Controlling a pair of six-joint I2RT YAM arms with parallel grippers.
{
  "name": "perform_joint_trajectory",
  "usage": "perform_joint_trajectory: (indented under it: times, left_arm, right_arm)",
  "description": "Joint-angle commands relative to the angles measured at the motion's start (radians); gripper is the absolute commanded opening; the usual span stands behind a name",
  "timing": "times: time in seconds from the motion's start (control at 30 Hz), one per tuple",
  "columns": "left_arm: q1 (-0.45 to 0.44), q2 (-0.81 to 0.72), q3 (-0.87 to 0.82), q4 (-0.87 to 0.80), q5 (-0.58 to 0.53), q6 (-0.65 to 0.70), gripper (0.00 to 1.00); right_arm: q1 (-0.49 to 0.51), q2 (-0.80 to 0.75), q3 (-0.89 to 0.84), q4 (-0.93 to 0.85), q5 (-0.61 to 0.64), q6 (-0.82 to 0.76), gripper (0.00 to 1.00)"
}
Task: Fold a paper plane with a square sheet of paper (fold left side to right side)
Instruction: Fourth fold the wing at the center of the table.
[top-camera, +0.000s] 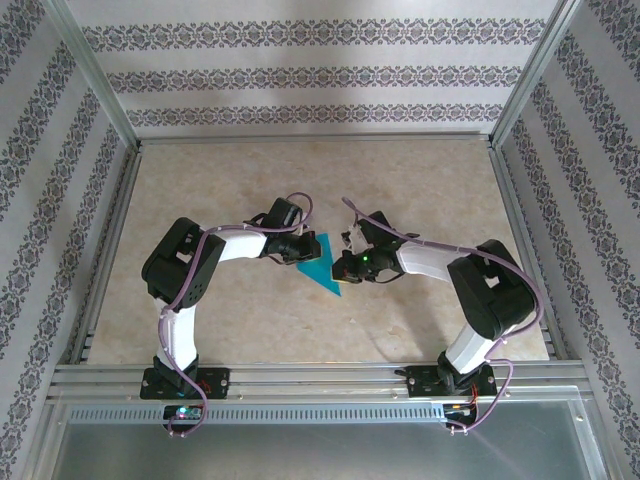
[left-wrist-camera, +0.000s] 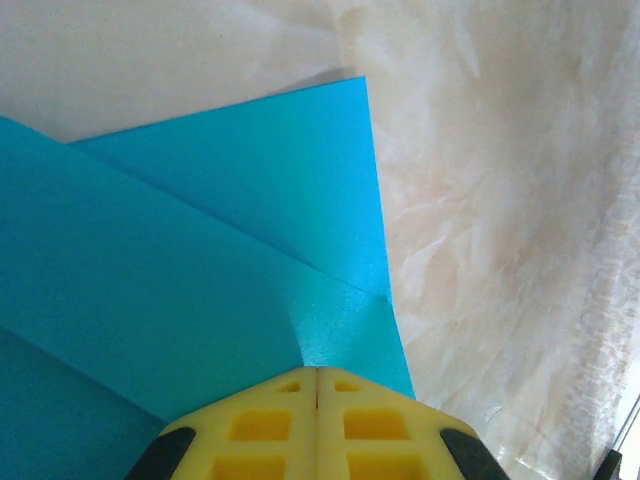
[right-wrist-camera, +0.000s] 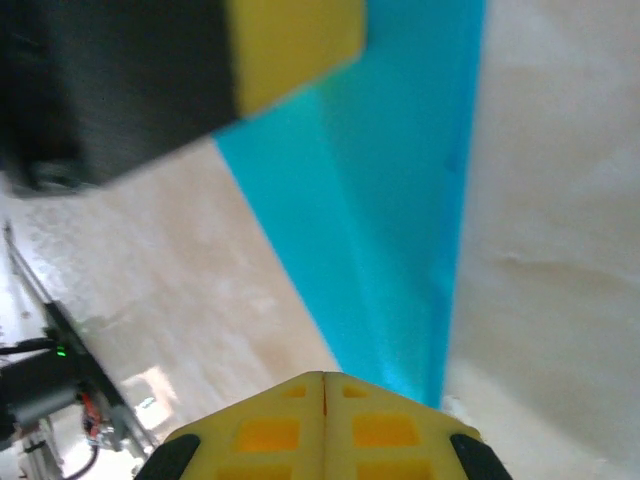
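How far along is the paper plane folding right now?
Done: the square sheet of paper is already folded into a pointed triangle with layered flaps. In hand: the left gripper and right gripper, both shut, appear to press their tips on it, likely flattening creases. Left: it lies flat on the table, no wings shaped yet.

I am seeing the sheet of paper lying flat on the surface, near the middle, farther out than both arm bases. The left jaws are sitting over its left side. The right jaws are sitting at its right side, facing the left jaws.
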Motion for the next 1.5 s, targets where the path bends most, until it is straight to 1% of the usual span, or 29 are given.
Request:
perform_joint_trajectory:
  times: [0.0, 0.17, 0.27, 0.63, 0.8, 0.93, 1.03, 1.47]
  left_arm:
    - [0.000, 0.034, -0.032, -0.030, -0.057, 0.007, 0.04]
    - [-0.001, 0.034, -0.033, -0.029, -0.055, 0.008, 0.02]
    - [-0.001, 0.034, -0.034, -0.024, -0.055, 0.003, 0.00]
    - [-0.001, 0.031, -0.033, -0.031, -0.059, -0.005, 0.00]
    - [0.000, 0.031, -0.035, -0.036, -0.062, -0.004, 0.00]
    - [0.000, 0.036, -0.034, -0.037, -0.065, -0.002, 0.00]
    - [0.000, 0.039, -0.032, -0.049, -0.076, 0.000, 0.00]
    - [0.016, 0.050, -0.028, -0.084, -0.103, 0.018, 0.00]
  right_arm:
    - [-0.012, -0.009, 0.034, 0.063, -0.035, 0.061, 0.00]
    - [0.001, 0.054, 0.052, 0.120, 0.003, 0.101, 0.00]
    - [0.015, 0.088, 0.076, 0.120, 0.023, 0.104, 0.00]
    - [0.041, 0.171, 0.103, 0.124, 0.060, 0.108, 0.00]
    - [0.042, 0.186, 0.086, 0.110, 0.102, 0.105, 0.00]
    - [0.039, 0.204, 0.070, 0.096, 0.092, 0.114, 0.00]
    - [0.041, 0.201, 0.044, 0.089, 0.073, 0.123, 0.00]
    - [0.051, 0.107, -0.079, 0.024, 0.038, 0.104, 0.00]
